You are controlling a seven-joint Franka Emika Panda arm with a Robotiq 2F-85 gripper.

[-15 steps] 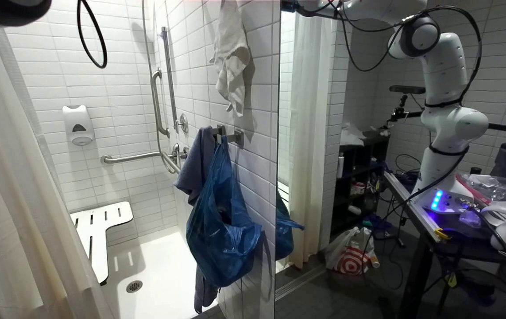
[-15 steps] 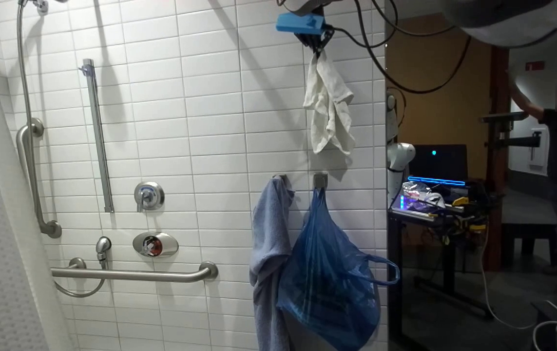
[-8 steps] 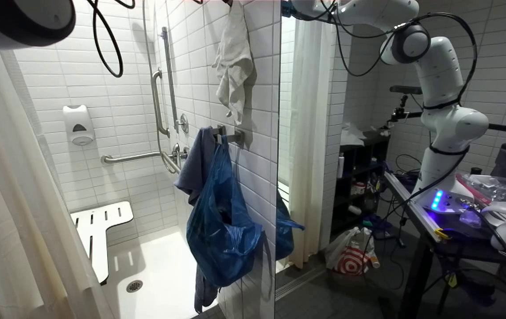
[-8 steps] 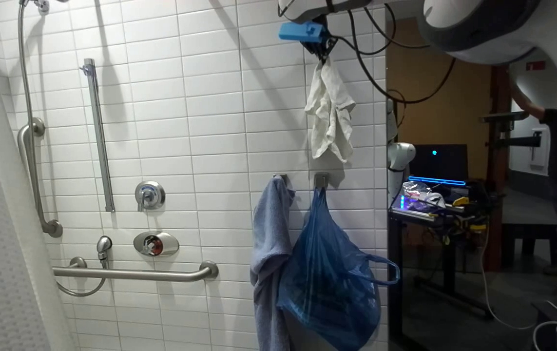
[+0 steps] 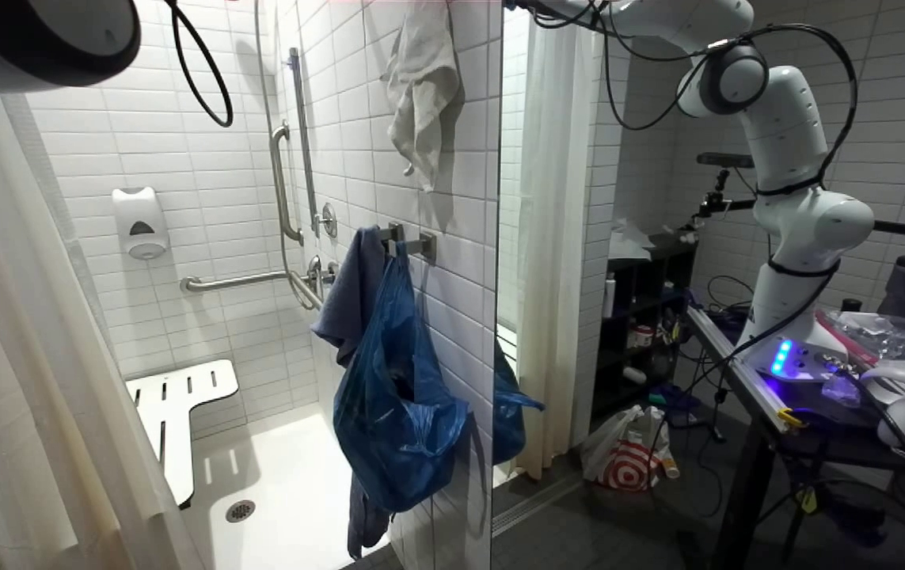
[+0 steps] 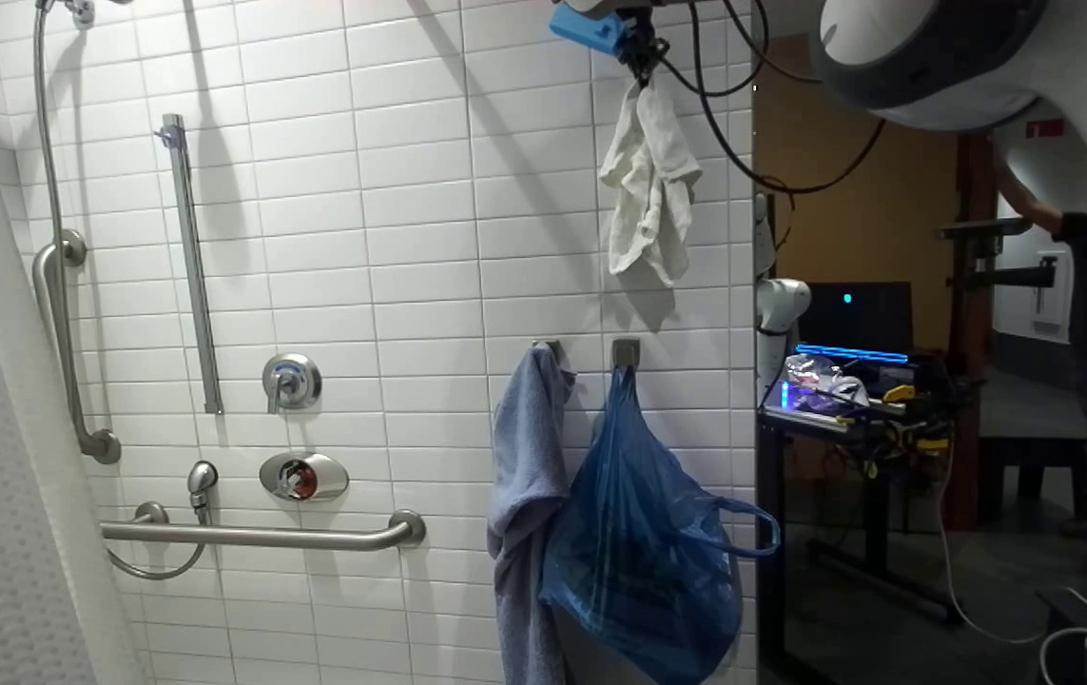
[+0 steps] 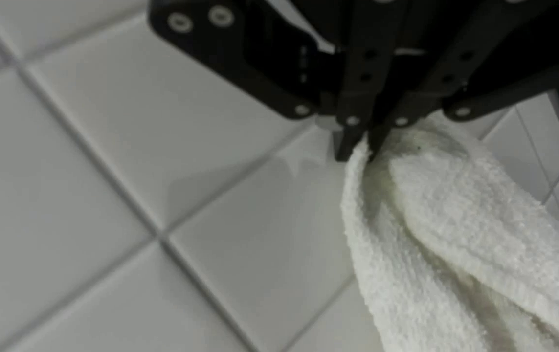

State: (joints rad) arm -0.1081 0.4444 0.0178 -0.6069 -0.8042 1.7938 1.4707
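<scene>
My gripper (image 7: 361, 149) is shut on a corner of a white cloth (image 7: 436, 230), pinched between the black fingertips in the wrist view. The cloth (image 6: 650, 185) hangs down in loose folds from the gripper (image 6: 642, 78), close to the tiled wall. Below its lower end, a square metal hook (image 6: 626, 352) carries a blue plastic bag (image 6: 648, 533). Left of the bag a blue-grey towel (image 6: 531, 457) hangs from a second hook. From another angle, the cloth (image 5: 422, 87) is likewise above the hook (image 5: 427, 247) and apart from it; there the gripper is out of frame.
Metal grab bars (image 6: 258, 536) and a shower valve (image 6: 292, 382) are fixed to the wall. A curtain (image 5: 32, 317) hangs at the side, with a fold-down seat (image 5: 183, 396) behind it. A mirror (image 5: 547, 237) adjoins the hook wall. Black cables (image 6: 771, 181) loop from the arm.
The cloth dipped a little by half a second ago, then rose; it now hangs higher and slightly further right. The gripper has tilted. Bag and blue-grey towel stay put.
</scene>
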